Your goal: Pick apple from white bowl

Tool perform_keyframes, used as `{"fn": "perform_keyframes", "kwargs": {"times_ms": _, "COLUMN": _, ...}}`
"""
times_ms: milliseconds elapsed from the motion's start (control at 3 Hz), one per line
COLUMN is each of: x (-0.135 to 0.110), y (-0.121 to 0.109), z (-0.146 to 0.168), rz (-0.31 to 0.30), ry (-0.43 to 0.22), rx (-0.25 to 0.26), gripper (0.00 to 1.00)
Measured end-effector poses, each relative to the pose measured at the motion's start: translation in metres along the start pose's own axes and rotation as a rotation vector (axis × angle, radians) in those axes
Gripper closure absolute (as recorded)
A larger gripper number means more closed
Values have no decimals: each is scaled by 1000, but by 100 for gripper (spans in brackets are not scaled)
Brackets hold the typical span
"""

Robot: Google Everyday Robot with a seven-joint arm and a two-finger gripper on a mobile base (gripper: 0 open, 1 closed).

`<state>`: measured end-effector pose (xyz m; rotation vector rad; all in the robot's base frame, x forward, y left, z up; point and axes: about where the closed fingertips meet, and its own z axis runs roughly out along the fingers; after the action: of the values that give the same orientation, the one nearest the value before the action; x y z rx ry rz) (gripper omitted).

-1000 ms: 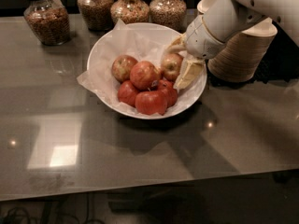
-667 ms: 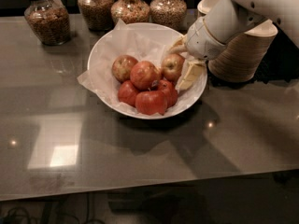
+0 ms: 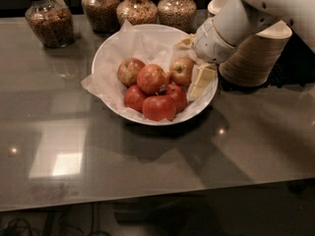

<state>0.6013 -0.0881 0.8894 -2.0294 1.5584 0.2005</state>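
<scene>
Premises read as a pantry or food-service counter. Evidence: a row of glass jars (image 3: 137,9) of grains and nuts behind the jaws, stacked disposable bowls (image 3: 253,58) just right of them, and a paper-lined bowl (image 3: 189,113) of apples (image 3: 151,78) on a glossy grey bench (image 3: 147,171). The gripper (image 3: 189,65) sits inside that bowl's right side.

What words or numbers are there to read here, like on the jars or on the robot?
There are none to read.
The jars show no label text.
The white bowl and the stacked bowls are plain.
The gripper, in the right side of the white bowl beside the apple, shows no marking.
</scene>
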Motion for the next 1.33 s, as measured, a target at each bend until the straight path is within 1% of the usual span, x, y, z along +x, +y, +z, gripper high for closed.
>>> {"fn": "perform_keyframes", "kwargs": {"times_ms": 1000, "x": 0, "y": 0, "z": 0, "rz": 0, "ry": 0, "rx": 0, "gripper": 91}}
{"fn": "perform_keyframes", "kwargs": {"times_ms": 1333, "x": 0, "y": 0, "z": 0, "rz": 0, "ry": 0, "rx": 0, "gripper": 100}}
